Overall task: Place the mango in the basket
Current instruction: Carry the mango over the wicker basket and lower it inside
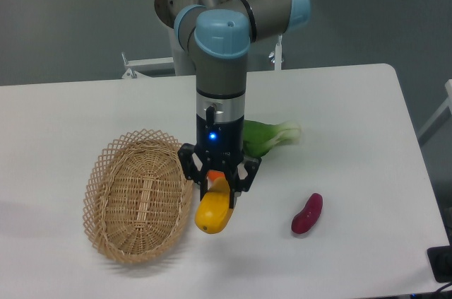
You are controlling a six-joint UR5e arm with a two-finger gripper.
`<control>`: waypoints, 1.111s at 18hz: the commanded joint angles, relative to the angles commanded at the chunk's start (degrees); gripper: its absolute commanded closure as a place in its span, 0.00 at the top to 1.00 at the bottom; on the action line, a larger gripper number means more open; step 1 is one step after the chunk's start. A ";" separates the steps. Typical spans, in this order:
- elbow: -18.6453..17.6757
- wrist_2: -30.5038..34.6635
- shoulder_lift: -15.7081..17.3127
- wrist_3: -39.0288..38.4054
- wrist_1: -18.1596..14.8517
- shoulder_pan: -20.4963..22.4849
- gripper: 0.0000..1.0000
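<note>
You see the gripper (219,184) clamped on the mango (214,213) beside the basket (134,195) on a white table (353,101), grey floor behind.

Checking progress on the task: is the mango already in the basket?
No, the mango is held in the gripper just outside the right rim of the basket.
</note>
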 joint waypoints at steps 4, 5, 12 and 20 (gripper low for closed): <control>-4.13 0.00 2.55 -3.32 -0.09 -1.58 0.33; -4.66 0.09 2.99 -5.69 -0.18 -2.02 0.33; -8.79 8.78 2.20 -8.00 -0.35 -9.75 0.33; -8.62 12.65 -5.09 -9.85 -0.18 -16.07 0.33</control>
